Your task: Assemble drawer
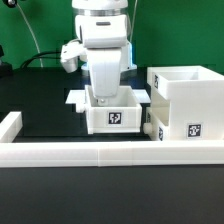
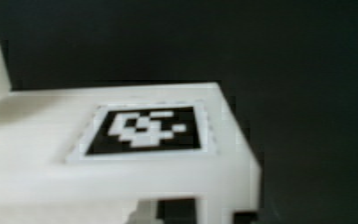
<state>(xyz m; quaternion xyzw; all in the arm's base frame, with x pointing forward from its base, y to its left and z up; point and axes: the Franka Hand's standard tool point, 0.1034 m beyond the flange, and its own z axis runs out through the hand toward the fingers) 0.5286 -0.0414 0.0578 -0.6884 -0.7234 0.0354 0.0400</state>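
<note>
A small open-top drawer tray (image 1: 112, 115) with a square tag on its front stands just behind the front rail. My gripper (image 1: 107, 97) reaches down into it from above, and the tray's rim hides the fingertips. In the wrist view the tray's tagged white face (image 2: 149, 132) fills the lower left of the picture. The gripper (image 2: 197, 212) shows only as two dark stubs at the edge with a strip of white wall between them, so it looks shut on the tray's wall. The large cube-like housing (image 1: 187, 98) stands at the exterior view's right, with a second small tagged part (image 1: 158, 130) at its left side.
The long low white border rail (image 1: 90, 152) runs along the front and turns back at the exterior view's left (image 1: 10, 125). The marker board (image 1: 78, 97) lies on the black table behind the tray. A green backdrop and cables are at the rear.
</note>
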